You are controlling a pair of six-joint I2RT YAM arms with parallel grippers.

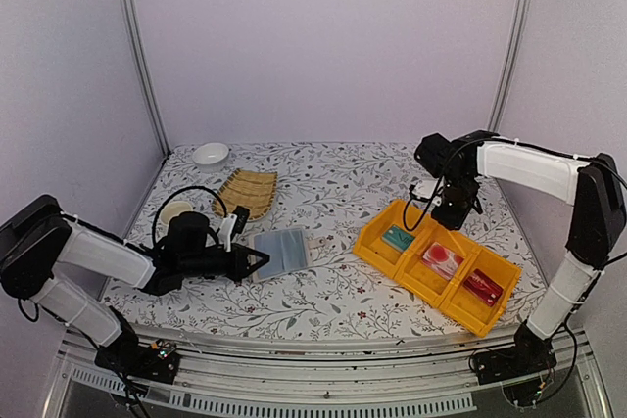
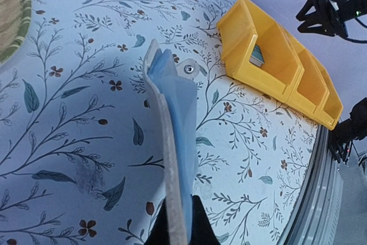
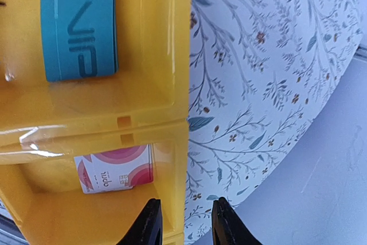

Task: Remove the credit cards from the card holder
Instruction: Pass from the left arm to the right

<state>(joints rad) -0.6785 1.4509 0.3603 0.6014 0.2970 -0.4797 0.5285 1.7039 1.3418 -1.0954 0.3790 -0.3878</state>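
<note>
The card holder [image 1: 281, 251] is held up above the table left of centre, grey-blue lining up. My left gripper [image 1: 257, 261] is shut on its left edge. In the left wrist view the card holder [image 2: 172, 113] runs edge-on out from between the black fingers [image 2: 202, 225]. The teal card [image 1: 397, 237] and the whitish-pink card with the red circle [image 1: 442, 259] lie in separate compartments of the yellow tray [image 1: 370, 242]. My right gripper [image 1: 453, 210] hangs open and empty over the tray's far rim. Its wrist view shows the teal card [image 3: 79, 24] and the pink card [image 3: 114, 167].
A red card [image 1: 482, 287] lies in the tray's third compartment. A woven bamboo mat [image 1: 246, 191], a small white dish [image 1: 210, 153] and a round beige object [image 1: 176, 210] sit at the back left. The tray's wall [image 3: 172, 55] is under my right fingers.
</note>
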